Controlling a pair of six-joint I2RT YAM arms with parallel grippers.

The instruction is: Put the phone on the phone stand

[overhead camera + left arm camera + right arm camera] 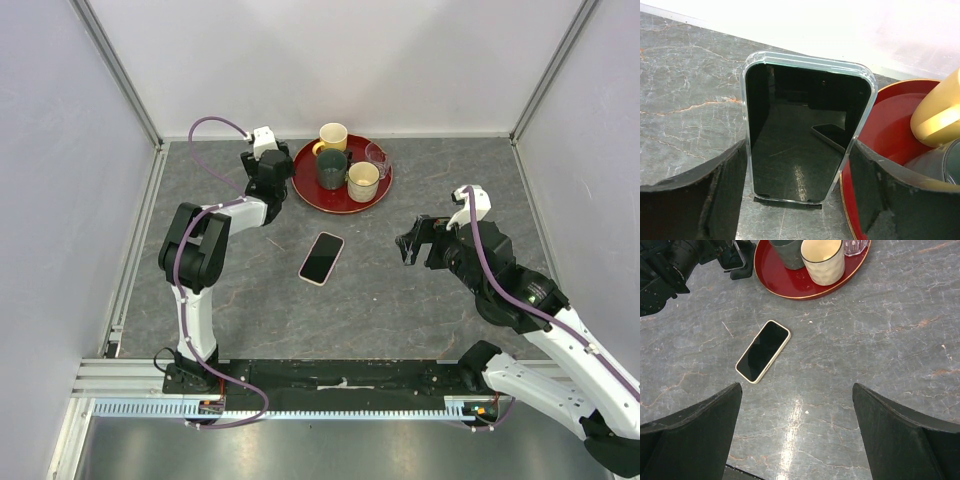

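The phone (321, 258), with a black screen and cream edge, lies flat on the grey table in the middle; it also shows in the right wrist view (763, 351). My right gripper (408, 246) is open and empty, right of the phone and above the table (797, 440). My left gripper (268, 172) is open at the left of the red tray. Its fingers (725, 200) flank an upright glossy black slab with a clear edge (805, 130), which rests on a small flat black piece (785, 202). No stand with a round disc base is in view.
A round red tray (340, 211) at the back holds a yellow mug (333, 135), a dark green mug (331, 168), a cream cup (363, 180) and a clear glass (377, 154). White walls enclose the table on three sides.
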